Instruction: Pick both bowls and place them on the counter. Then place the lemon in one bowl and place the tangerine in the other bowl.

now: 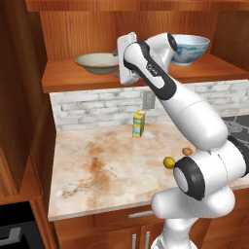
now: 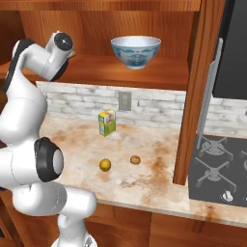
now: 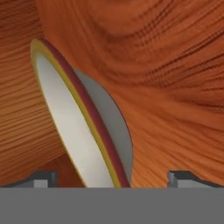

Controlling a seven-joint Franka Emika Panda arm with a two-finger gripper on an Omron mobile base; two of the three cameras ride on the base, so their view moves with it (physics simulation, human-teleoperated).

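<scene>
The shallow tan-rimmed bowl (image 1: 97,62) sits on the left of the wooden shelf (image 1: 73,78). My gripper (image 1: 118,63) is at its right edge. In the hand view the bowl (image 3: 70,127) stands edge-on, its rim running down between my fingertips (image 3: 43,178), and the gripper (image 3: 113,178) is open around it without closing. The deeper white and blue bowl (image 1: 190,48) (image 2: 136,52) stands further right on the shelf. The lemon (image 1: 168,162) (image 2: 105,165) and the tangerine (image 1: 187,151) (image 2: 135,159) lie close together on the counter (image 1: 97,165) (image 2: 159,173).
A yellow-green carton (image 1: 139,123) (image 2: 106,122) stands upright near the tiled back wall. A wooden cabinet post (image 2: 193,96) separates the counter from the stove (image 2: 217,169) on the right. Another cabinet side (image 1: 19,107) closes the left.
</scene>
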